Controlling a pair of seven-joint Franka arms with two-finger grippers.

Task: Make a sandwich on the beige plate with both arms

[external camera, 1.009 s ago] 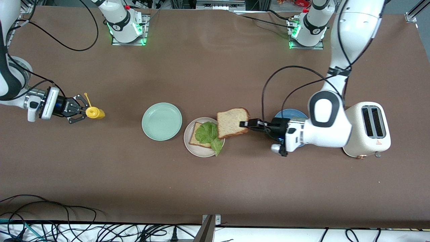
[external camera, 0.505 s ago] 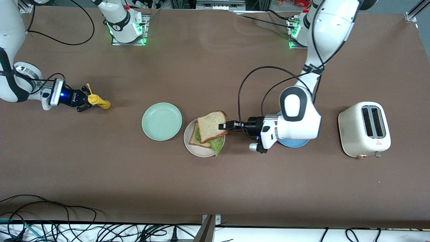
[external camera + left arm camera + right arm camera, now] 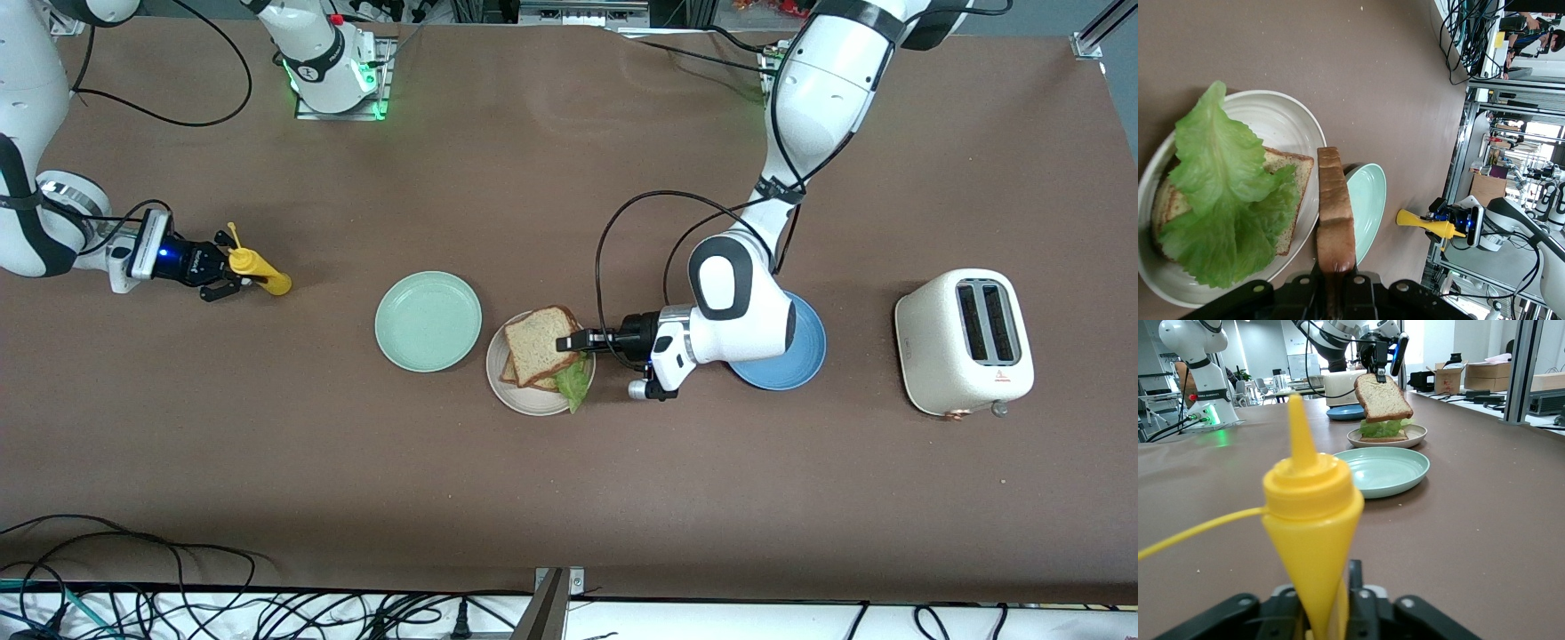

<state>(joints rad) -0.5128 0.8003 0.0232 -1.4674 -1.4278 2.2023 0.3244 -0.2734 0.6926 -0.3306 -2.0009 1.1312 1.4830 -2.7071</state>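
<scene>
Front view: at the centre of the frame, the left gripper (image 3: 569, 341) pinches the top bread slice (image 3: 536, 342) by one edge and holds it over the beige plate (image 3: 520, 402). The lower slice (image 3: 508, 373) and the lettuce (image 3: 573, 380) lie on that plate. The step looks like capping the sandwich. The held slice should be levelled, its corners squared over the lower slice, and let go only once it rests on the leaf. The gripper should then draw out along the desk without dragging the bread. In the upper part of the frame, at the right arm's end of the desk, the right gripper (image 3: 233, 271) sits at the yellow sauce bottle (image 3: 258, 274). It has the bottle between its fingers. The toaster (image 3: 965, 342) carries a small reddish mark, too small to read.

Left wrist view: the held slice shows edge-on, just above the leaf and offset toward the plate's rim.

Right wrist view: the bottle fills the foreground. The sandwich is small in the upper middle, and no writing can be read.
</scene>
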